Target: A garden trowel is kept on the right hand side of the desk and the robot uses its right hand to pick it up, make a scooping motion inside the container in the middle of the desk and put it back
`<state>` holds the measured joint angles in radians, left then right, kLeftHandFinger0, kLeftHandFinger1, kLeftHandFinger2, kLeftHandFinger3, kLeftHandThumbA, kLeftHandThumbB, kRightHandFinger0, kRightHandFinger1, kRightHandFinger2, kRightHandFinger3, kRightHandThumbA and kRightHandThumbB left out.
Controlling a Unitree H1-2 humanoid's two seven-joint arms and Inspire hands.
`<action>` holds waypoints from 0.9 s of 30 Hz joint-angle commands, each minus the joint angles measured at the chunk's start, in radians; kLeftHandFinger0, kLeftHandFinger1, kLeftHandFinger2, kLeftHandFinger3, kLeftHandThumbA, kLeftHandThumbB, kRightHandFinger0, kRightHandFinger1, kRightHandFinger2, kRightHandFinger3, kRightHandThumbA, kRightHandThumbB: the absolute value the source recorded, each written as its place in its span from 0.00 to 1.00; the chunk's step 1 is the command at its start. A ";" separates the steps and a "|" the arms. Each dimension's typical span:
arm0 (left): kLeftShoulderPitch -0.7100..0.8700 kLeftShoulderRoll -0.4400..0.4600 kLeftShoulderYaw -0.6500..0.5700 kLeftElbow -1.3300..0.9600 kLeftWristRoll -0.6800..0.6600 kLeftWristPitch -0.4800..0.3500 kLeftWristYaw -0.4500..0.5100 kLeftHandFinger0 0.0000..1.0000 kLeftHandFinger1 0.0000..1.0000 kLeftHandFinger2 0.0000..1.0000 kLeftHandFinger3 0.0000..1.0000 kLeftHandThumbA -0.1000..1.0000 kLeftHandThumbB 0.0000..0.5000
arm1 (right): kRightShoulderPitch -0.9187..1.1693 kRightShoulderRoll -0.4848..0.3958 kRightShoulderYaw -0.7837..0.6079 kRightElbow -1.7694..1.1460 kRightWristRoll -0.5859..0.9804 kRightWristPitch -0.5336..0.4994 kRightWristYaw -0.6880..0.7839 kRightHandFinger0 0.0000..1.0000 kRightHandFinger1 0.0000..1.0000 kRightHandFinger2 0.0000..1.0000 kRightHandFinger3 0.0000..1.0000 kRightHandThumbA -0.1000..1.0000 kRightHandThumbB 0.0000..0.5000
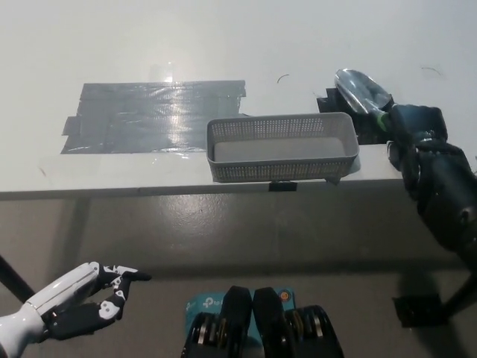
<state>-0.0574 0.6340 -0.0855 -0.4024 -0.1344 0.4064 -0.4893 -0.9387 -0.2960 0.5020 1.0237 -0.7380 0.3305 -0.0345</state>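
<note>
**Right hand grips the trowel just right of the basket**

The black right hand (414, 136) is closed around the green handle of a garden trowel with a shiny silver metal blade (363, 91). Only a sliver of green shows at the hand's upper edge. The blade points up and to the left from the hand, over the back right corner of the grey perforated plastic basket (279, 170). It sits above a patch of black tape marks (326, 101) just right of the basket. Whether the blade rests on the white desk (223, 37) or is held slightly off it is hard to tell from this steep angle.

The basket stands upright near the desk's front edge, and nothing can be seen inside it. To the left of the basket, touching its back left corner, lies a broad patch of glossy grey tape (149, 115).

The white left hand (78, 302) rests well in front of the basket and to its left, below the desk edge, fingers loosely spread and holding nothing.
</note>
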 commanded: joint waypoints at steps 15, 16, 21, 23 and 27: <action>0.010 0.040 0.010 -0.031 -0.004 0.022 -0.022 1.00 0.91 0.85 1.00 1.00 0.74 | 0.140 -0.054 -0.246 -0.099 0.146 -0.250 -0.247 0.00 0.10 0.42 0.07 0.00 0.00; 0.007 0.043 0.008 -0.028 -0.001 0.019 -0.024 1.00 0.91 0.85 1.00 1.00 0.73 | 0.137 -0.060 -0.244 -0.104 0.145 -0.267 -0.249 0.00 0.09 0.41 0.03 0.00 0.00; 0.007 0.047 0.003 -0.029 0.008 0.016 -0.026 1.00 0.92 0.84 1.00 1.00 0.71 | 0.127 -0.082 -0.229 -0.147 0.123 -0.244 -0.235 0.00 0.11 0.44 0.08 0.00 0.00; 0.010 0.048 0.005 -0.028 0.004 0.018 -0.027 1.00 0.91 0.84 1.00 1.00 0.75 | 0.122 -0.099 -0.211 -0.151 0.101 -0.265 -0.251 0.00 0.10 0.42 0.08 0.00 0.00; 0.009 0.052 0.007 -0.025 0.006 0.013 -0.030 1.00 0.92 0.84 1.00 1.00 0.72 | 0.101 -0.145 -0.181 -0.175 0.080 -0.291 -0.235 0.00 0.08 0.39 0.12 0.00 0.00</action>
<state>-0.0464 0.6450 -0.0902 -0.4092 -0.1310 0.4238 -0.5011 -0.7928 -0.3769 0.3052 0.8953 -0.6296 0.0857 -0.2684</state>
